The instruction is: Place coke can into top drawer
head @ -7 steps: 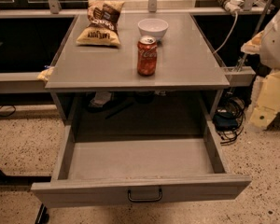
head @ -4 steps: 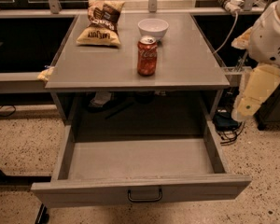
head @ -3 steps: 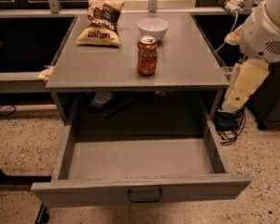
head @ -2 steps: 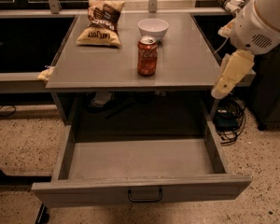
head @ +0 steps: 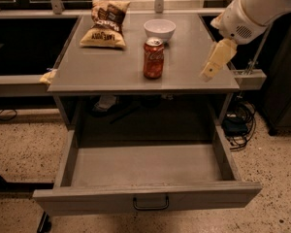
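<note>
Gripper: the gripper (head: 211,68) hangs in the upper right of the frame, over the right edge of the table (head: 102,72), pointing down and to the left.
Gripper state: it is fully open; it holds nothing and touches nothing.
Arm: the white arm (head: 254,8) comes in from the top right corner, its rounded joint just above the gripper.
Can: the red can (head: 153,58) stands upright on the table top, near the middle of the frame's upper half, left of the gripper and clearly apart from it.
Bowl: a white bowl (head: 159,29) sits just behind the can, higher in the frame.
Chip bag: a yellow-brown bag (head: 106,24) lies toward the upper left of the table, well apart from the can.
Drawer: the grey drawer (head: 87,200) is pulled out wide below the table, filling the lower half of the frame; its inside shows a bare grey bottom at the front, with a few items in the shadow at the back.
Handle: a small dark handle (head: 151,204) sits at the centre of the drawer front, near the bottom edge.
Cables: dark cables (head: 237,125) lie on the floor at the right, beside the table leg.
Floor: speckled beige floor (head: 19,149) shows on both sides of the drawer.
</note>
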Robot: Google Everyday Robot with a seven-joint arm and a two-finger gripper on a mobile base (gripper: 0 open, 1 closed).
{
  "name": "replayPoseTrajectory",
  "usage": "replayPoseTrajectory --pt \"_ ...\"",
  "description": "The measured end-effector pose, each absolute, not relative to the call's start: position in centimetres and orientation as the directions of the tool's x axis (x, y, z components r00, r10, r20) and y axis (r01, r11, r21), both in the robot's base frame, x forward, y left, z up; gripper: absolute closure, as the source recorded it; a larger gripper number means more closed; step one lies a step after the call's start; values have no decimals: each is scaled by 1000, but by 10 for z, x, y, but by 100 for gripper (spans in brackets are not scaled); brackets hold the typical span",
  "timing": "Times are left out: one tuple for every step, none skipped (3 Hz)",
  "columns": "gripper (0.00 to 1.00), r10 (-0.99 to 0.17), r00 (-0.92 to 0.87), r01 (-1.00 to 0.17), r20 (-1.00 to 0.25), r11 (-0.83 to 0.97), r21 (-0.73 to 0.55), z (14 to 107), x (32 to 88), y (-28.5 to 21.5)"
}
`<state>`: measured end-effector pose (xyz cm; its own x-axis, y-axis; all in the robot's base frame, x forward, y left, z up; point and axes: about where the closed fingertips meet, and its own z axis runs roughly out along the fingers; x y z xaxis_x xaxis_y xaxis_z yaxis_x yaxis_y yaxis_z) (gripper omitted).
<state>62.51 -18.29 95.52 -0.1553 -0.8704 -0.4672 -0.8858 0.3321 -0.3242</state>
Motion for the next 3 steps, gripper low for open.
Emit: replayPoseTrajectory --pt "0 -855 -145 -887 -497 335 -317 949 651 -173" --pt "0 -841 -132 -902 -525 321 -287 938 675 -153" --pt "0 -831 -122 -922 -543 297 -246 922 696 -130"
